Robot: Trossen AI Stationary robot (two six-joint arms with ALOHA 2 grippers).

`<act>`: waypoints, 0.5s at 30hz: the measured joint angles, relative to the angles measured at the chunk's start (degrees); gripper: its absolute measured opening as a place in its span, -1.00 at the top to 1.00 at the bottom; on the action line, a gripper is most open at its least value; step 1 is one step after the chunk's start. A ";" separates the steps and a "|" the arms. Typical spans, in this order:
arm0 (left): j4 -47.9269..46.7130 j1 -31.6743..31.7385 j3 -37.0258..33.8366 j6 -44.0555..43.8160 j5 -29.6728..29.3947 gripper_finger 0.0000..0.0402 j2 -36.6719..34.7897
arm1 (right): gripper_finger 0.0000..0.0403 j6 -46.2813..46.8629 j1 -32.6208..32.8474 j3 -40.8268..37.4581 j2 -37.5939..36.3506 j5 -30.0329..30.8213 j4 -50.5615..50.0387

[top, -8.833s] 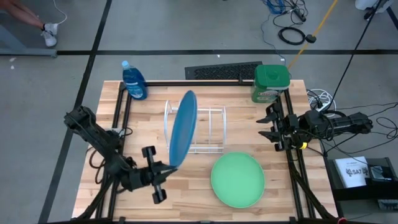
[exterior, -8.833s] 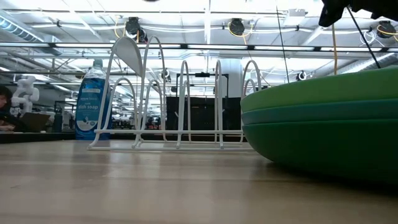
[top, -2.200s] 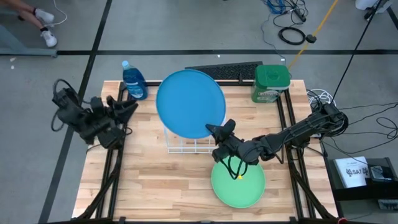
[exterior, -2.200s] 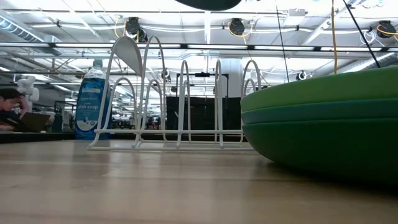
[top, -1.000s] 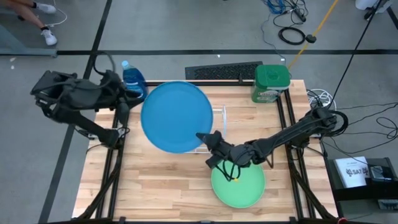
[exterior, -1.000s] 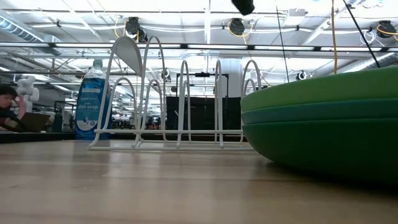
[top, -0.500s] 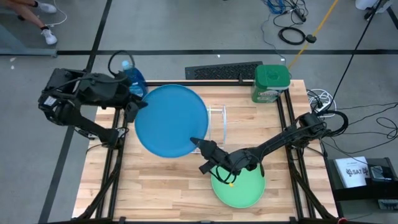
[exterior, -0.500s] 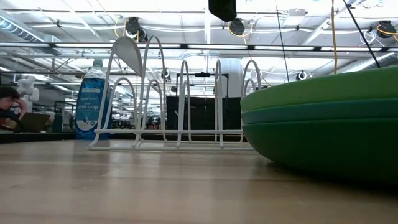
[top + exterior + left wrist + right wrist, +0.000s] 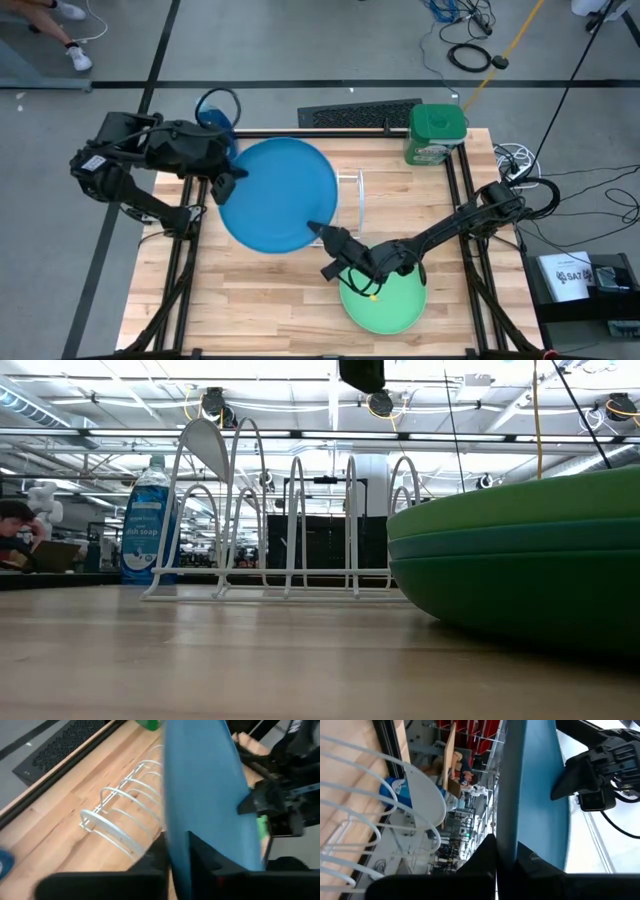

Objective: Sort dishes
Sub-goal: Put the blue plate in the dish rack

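A blue plate (image 9: 278, 195) hangs roughly level, high above the white wire rack (image 9: 350, 200), and hides most of it. My left gripper (image 9: 228, 183) is shut on the plate's left rim. My right gripper (image 9: 316, 230) is shut on its near right rim. In both wrist views the plate shows at a slant between the dark fingers. A stack of green plates (image 9: 382, 297), light green on top, lies flat on the table near the front right. The low view shows that stack (image 9: 520, 560) close up, with teal and dark green plates under the top one. My left gripper pinches the blue plate's left rim (image 9: 178, 837) between its two fingers, one on each face. It comes slanting down from the table's left side. The plate is clear of the table and the rack. My right gripper pinches the plate's near right rim (image 9: 510, 827) between its two fingers, one on each face. It reaches in from the table's near right. The plate stretches away from the fingers toward my left gripper, clear of everything below.
A blue soap bottle (image 9: 148, 525) stands at the far left corner, partly behind my left arm in the high view. A green container (image 9: 436, 133) stands at the far right. The rack (image 9: 290, 525) stands mid-table, its slots upright. A black mat (image 9: 355, 113) lies beyond the table's far edge.
My left arm has swung from the table's near left toward the blue plate and has come onto its left rim. My right gripper has carried the plate slightly toward the near left, and the plate has turned from upright to roughly level.
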 joint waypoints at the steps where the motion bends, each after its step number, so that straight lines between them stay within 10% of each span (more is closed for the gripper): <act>1: -0.04 0.00 0.20 -0.03 0.15 0.92 0.00 | 0.97 -0.17 0.00 0.00 0.00 0.00 -0.04; 15: 0.47 -0.14 5.02 3.50 -6.19 0.95 0.17 | 0.37 13.19 -0.09 0.09 -0.11 2.33 -3.66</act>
